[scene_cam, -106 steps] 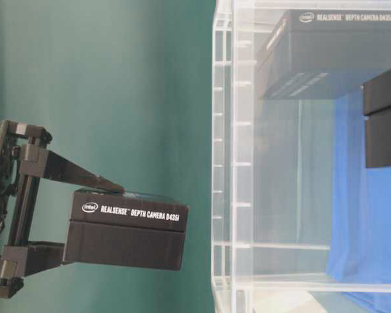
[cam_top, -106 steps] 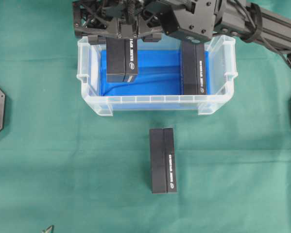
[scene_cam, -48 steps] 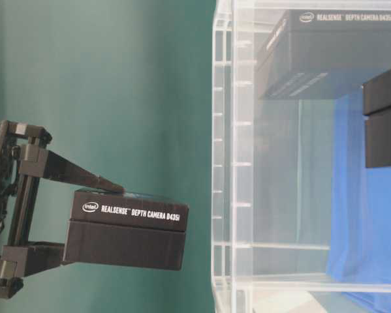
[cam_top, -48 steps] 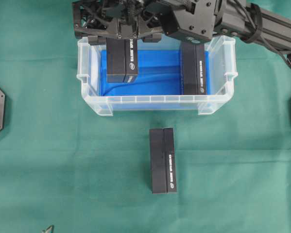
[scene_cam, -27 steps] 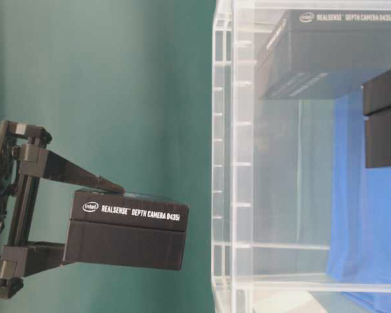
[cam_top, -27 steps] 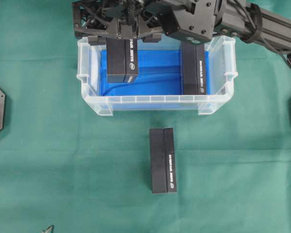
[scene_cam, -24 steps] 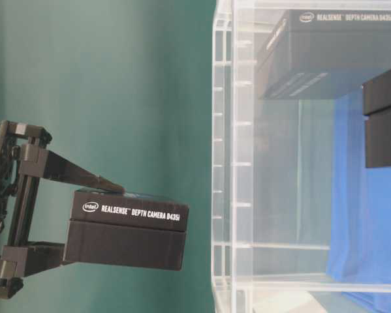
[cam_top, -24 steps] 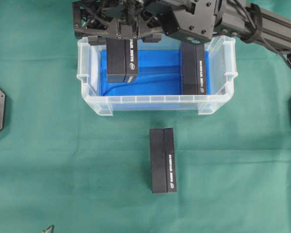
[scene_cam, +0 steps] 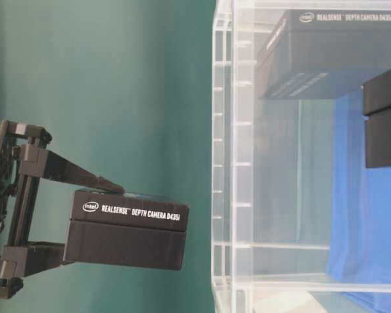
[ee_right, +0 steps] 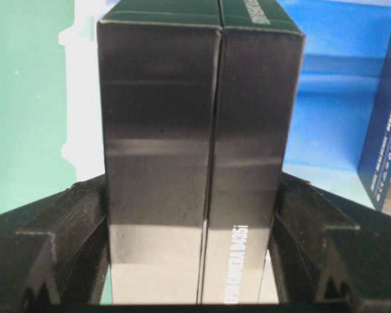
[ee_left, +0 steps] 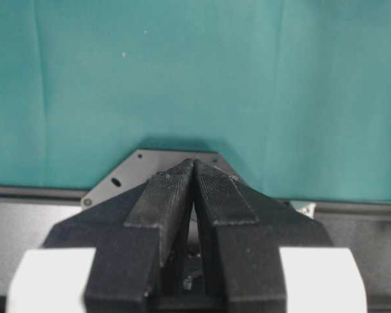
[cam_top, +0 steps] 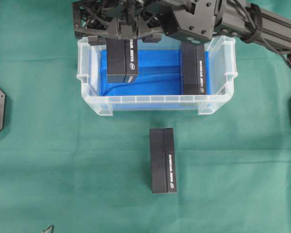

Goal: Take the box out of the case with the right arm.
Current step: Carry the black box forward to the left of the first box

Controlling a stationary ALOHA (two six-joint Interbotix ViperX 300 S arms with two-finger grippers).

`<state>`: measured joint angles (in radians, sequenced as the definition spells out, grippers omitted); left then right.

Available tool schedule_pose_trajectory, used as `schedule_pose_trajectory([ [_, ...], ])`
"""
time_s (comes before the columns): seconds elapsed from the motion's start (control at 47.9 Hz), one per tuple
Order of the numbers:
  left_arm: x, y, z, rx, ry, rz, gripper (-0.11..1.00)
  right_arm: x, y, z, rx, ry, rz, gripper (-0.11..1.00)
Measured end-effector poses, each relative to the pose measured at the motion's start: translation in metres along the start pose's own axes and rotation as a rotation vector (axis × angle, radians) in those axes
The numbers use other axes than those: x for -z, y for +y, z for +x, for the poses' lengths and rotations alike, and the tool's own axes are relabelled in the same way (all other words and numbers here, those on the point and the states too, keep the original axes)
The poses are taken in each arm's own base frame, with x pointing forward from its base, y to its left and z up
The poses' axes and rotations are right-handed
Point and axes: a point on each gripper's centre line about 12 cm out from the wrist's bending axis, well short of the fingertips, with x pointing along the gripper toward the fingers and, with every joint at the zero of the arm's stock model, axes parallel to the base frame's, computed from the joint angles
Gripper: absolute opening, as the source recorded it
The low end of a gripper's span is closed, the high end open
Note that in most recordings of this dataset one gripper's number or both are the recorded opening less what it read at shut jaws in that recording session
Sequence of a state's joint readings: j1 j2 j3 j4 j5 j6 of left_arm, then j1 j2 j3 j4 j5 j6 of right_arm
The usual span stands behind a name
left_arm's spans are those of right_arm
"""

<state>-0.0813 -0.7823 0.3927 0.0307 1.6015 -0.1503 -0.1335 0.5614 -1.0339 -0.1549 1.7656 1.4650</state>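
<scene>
— What have you got in your right gripper (ee_right: 194,287)?

— A matte black cardboard box (cam_top: 122,60), long and rectangular, with a seam down its length and small white lettering on the side. My two lattice fingers press on its opposite faces, pinching it. From table level it hangs clear of the case's rim, outside the clear wall.

— And the case (cam_top: 88,65)?

— Translucent plastic, rectangular, ribbed along the front wall, with handle lips at both ends and a bright blue lining on the bottom. It stands on a green cloth (cam_top: 62,170) with faint creases.

— How many boxes do you count?

— Three, all alike. The one I hold over the case's left part, a second box (cam_top: 193,68) inside at the right end, and a third box (cam_top: 162,160) lying flat on the cloth in front of the case, well apart from it.

— Your left gripper (ee_left: 194,168)?

— Its ridged black fingers are pressed together at the tips, holding nothing, above the cloth.
</scene>
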Motion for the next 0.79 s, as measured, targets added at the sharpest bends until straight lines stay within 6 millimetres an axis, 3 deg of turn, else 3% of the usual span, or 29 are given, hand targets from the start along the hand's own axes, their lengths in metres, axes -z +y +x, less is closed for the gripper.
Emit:
schedule_pose_trajectory([
  [0.793,-0.0003,0.0001,0.0004,-0.002,0.001,0.0,0.0,0.0062,0.0006,-0.0005,-0.001,0.003,-0.007,0.68],
])
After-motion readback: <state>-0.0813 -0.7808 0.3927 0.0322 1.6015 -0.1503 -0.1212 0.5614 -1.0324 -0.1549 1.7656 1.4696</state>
